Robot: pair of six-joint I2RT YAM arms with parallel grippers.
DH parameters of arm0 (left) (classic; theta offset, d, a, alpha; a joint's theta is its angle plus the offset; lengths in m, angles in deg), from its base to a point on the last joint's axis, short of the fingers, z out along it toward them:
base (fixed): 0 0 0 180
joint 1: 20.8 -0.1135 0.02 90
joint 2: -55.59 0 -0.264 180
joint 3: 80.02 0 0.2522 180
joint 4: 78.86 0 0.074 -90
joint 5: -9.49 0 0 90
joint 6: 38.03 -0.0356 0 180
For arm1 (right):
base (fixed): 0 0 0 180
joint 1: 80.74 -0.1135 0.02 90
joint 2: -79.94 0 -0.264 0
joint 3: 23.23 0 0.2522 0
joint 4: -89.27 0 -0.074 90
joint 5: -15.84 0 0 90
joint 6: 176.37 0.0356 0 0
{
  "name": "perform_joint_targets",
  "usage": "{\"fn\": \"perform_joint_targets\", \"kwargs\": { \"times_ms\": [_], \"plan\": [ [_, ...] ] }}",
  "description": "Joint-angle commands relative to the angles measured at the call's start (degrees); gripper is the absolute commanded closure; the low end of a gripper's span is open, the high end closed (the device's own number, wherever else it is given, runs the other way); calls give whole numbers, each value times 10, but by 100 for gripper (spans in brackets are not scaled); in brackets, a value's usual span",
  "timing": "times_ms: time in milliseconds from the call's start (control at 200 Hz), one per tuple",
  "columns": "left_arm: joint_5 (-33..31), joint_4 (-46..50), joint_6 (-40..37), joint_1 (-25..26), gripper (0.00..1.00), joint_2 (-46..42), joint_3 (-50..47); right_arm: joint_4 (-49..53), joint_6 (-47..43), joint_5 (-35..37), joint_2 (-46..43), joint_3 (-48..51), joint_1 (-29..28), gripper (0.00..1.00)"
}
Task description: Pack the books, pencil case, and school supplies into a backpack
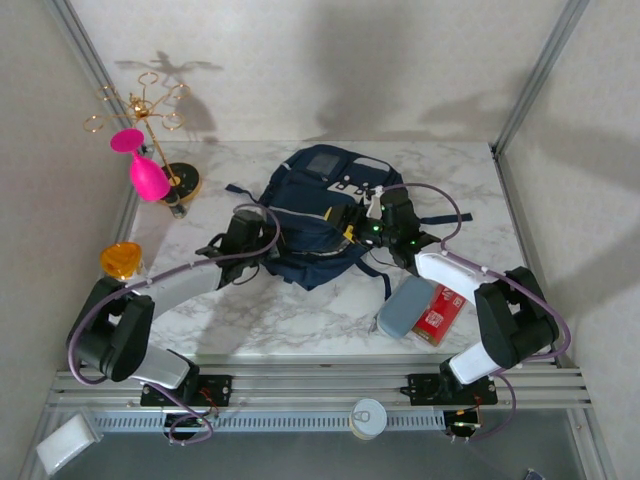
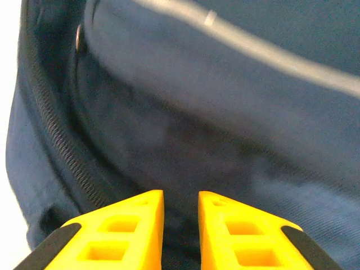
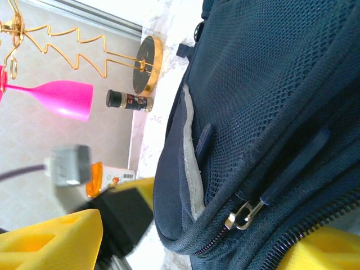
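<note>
The navy backpack (image 1: 315, 215) lies in the middle of the table. My left gripper (image 1: 258, 228) is at its left edge; in the left wrist view its yellow fingers (image 2: 140, 225) stand almost together with dark backpack fabric (image 2: 185, 112) in the narrow gap. My right gripper (image 1: 382, 224) is over the backpack's right side, its jaws wide apart (image 3: 197, 236) around a zipped seam with a metal zip pull (image 3: 244, 216). The grey-blue pencil case (image 1: 405, 305) and the red pack of school supplies (image 1: 440, 313) lie side by side at the front right. The books are out of view.
A gold wire stand (image 1: 150, 110) with a pink glass (image 1: 145, 172) and a small bottle (image 1: 178, 207) is at the back left. An orange cup (image 1: 120, 258) sits by the left arm. A tin (image 1: 368, 417) stands on the front rail.
</note>
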Motion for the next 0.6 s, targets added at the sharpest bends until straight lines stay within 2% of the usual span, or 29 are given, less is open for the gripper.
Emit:
{"fn": "perform_joint_targets", "kwargs": {
  "times_ms": [0, 240, 335, 441, 501, 596],
  "plan": [
    [35, -57, 38, 4, 79, -6, -40, -21, -9, 21, -16, -16, -18, 27],
    [86, -189, 91, 17, 84, 7, -109, -2, 10, 89, -33, -9, -52, 28],
    [93, -198, 102, 25, 87, 36, -111, -5, 13, 124, -16, -16, -81, 23],
    [98, -236, 121, 38, 89, 52, -124, -14, 15, 156, 16, -25, -100, 23],
    [98, -240, 123, 47, 89, 59, -120, -28, 13, 177, 33, -28, -125, 23],
    [94, -233, 122, 59, 89, 64, -110, -27, 13, 183, 51, -40, -133, 27]
  ]
}}
